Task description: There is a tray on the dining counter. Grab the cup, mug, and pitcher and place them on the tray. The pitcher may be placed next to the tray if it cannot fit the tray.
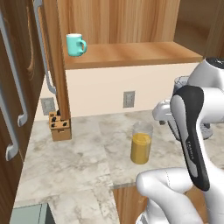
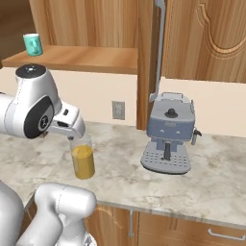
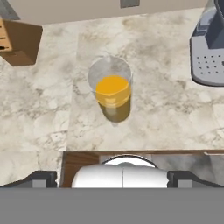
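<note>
One pitcher (image 3: 112,89) standing upright on surface (image 3: 43,113); fingers (image 3: 41,178) spread wide, hovering above — descend centred, straddling glass w/o tipping.

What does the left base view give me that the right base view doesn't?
Left base only: the wooden knife block beside the tall cabinet and a second wall outlet. Right base only: the whole grey espresso machine and the drawer handle below. Both: the pitcher of orange liquid on the marble counter, the teal mug on the shelf.
</note>
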